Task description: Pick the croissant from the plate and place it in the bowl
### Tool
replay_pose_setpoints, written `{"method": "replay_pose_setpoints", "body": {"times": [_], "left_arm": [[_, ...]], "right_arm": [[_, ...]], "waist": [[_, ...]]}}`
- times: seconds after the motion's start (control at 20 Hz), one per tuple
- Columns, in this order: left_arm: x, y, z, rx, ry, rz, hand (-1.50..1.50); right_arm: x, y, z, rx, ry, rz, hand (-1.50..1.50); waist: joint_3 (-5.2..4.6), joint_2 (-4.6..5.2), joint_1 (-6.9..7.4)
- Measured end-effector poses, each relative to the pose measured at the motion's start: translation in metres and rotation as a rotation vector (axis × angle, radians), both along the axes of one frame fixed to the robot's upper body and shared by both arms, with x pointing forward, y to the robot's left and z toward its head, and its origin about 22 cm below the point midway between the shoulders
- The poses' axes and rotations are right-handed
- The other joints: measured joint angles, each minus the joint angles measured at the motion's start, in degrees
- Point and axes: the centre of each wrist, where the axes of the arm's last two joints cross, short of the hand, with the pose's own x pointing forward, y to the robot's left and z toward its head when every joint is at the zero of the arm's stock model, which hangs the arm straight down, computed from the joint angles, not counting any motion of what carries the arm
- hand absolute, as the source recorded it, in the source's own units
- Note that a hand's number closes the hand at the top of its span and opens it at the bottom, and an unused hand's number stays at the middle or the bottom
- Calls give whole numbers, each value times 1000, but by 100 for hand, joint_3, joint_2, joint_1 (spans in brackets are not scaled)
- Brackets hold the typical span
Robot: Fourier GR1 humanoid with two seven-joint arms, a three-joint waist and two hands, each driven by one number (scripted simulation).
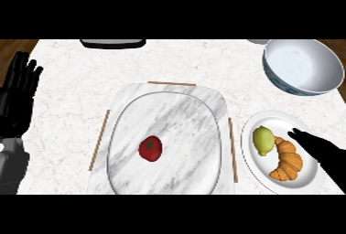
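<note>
An orange-brown croissant [288,161] lies on a small white plate [255,160] at the lower right, beside a green-yellow lemon [263,139]. A large white bowl with a blue patterned outside [302,66] stands at the upper right, with nothing in it. My right hand [323,152] comes in from the right edge over the plate's right side, fingers straight, its fingertips just right of the croissant's upper end. My left hand [16,97] rests open at the left edge, fingers up.
A big marble oval platter [182,114] on a marble-and-wood board fills the middle, with a red tomato [150,148] on it. A dark object [113,43] sits at the counter's far edge.
</note>
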Motion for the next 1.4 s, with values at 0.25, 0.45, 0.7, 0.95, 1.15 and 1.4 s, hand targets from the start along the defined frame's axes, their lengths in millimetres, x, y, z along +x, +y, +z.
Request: {"method": "replay_pose_setpoints", "body": {"times": [0.25, 0.45, 0.7, 0.95, 1.15, 1.4], "left_arm": [[0, -3, 6, -1, 5, 6, 0], [-2, 0, 4, -4, 2, 7, 0], [-6, -1, 3, 4, 3, 3, 0], [-3, -4, 2, 2, 1, 1, 0], [2, -6, 1, 7, -4, 5, 0], [-1, -1, -1, 2, 2, 3, 0]], "right_arm": [[-1, -12, -27, -1, 10, -9, -150], [6, -19, -33, 20, -3, 0, -150], [9, -19, -47, 31, -11, 38, -150], [22, -23, -60, 19, 0, 46, -150], [24, -20, -76, 8, 12, 41, -150], [26, -17, -86, -1, 27, 43, -150]], "waist": [[1, -4, -16], [1, -3, -12], [1, -4, -12], [-1, -2, -9], [-1, -1, -12], [-1, -3, -13]]}}
